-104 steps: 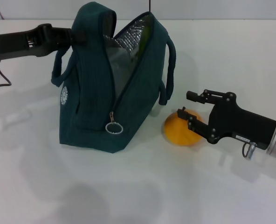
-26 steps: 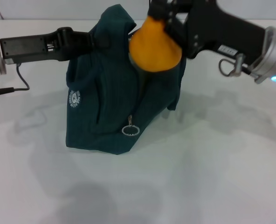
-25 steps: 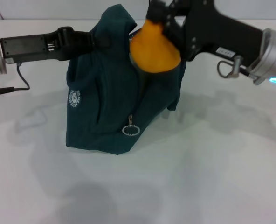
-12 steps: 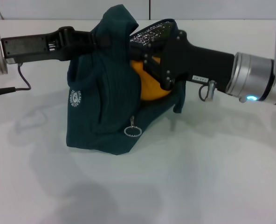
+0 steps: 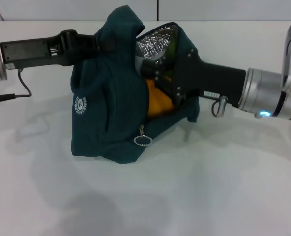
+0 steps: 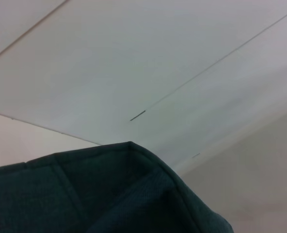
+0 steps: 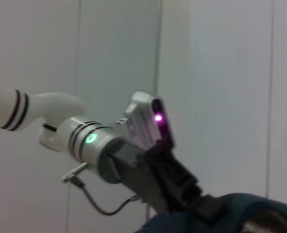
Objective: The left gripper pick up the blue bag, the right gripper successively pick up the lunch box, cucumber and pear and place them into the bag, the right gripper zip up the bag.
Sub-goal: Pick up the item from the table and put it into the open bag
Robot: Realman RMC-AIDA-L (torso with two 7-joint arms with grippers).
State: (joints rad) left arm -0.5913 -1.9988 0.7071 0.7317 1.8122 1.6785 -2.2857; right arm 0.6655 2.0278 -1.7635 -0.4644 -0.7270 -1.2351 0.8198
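The blue bag [image 5: 106, 108] stands on the white table, its foil-lined mouth open toward the right. My left gripper [image 5: 102, 43] is shut on the bag's top edge and holds it up; the left wrist view shows the bag's fabric [image 6: 109, 194] only along the bottom. My right gripper [image 5: 153, 78] reaches into the mouth from the right, shut on the orange pear [image 5: 158, 102], which sits low inside the opening. A green sliver of the cucumber [image 5: 171, 48] shows against the lining. The lunch box is hidden. The zipper's ring pull [image 5: 142, 140] hangs at the front.
The white table [image 5: 209, 187] spreads around the bag. A black cable [image 5: 8, 96] lies at the far left. The right wrist view shows the left arm [image 7: 134, 160] reaching to the bag's fabric [image 7: 240, 213].
The right gripper lifted the pear from the table beside the bag, carried it over the mouth and has lowered it deeper into the bag. The left arm stays put.
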